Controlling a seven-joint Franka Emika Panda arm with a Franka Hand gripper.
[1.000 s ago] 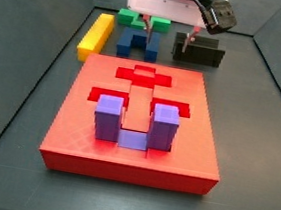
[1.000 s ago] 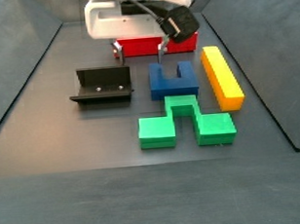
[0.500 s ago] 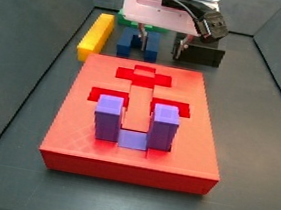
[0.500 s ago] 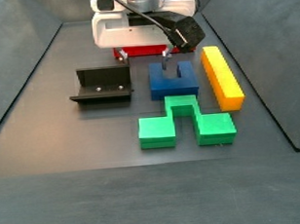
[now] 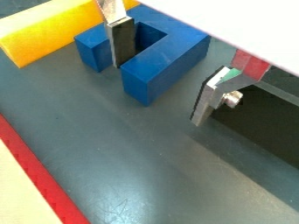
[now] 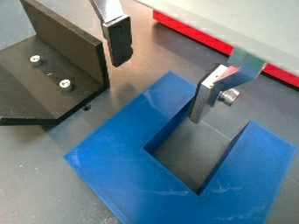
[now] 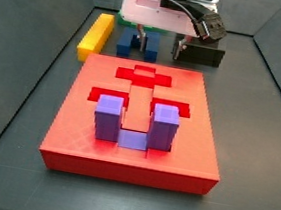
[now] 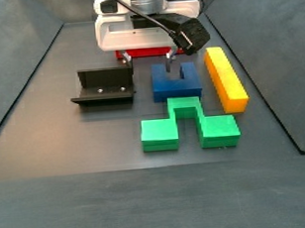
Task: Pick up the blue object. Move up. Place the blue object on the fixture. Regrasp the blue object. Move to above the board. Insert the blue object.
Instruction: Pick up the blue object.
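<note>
gripper (image 6: 170, 70) low over the blue object (image 6: 176, 157), jaws spread wide, holding nothing: one finger (image 6: 211, 96) in the notch, the other outside beside the fixture (image 6: 47, 70). blue object flat on floor, beside the yellow bar (image 8: 225, 77).

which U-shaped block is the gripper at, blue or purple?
The blue object, lying on the floor beside the yellow bar; the open gripper straddles one prong. The purple block stands in the board.

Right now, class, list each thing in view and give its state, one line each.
Gripper: open, low over the blue object, one finger in its notch.
Blue object: flat on the floor, not gripped.
Fixture: empty.
Board: purple block seated in it.
Green block: on the floor.
Yellow bar: on the floor.
</note>
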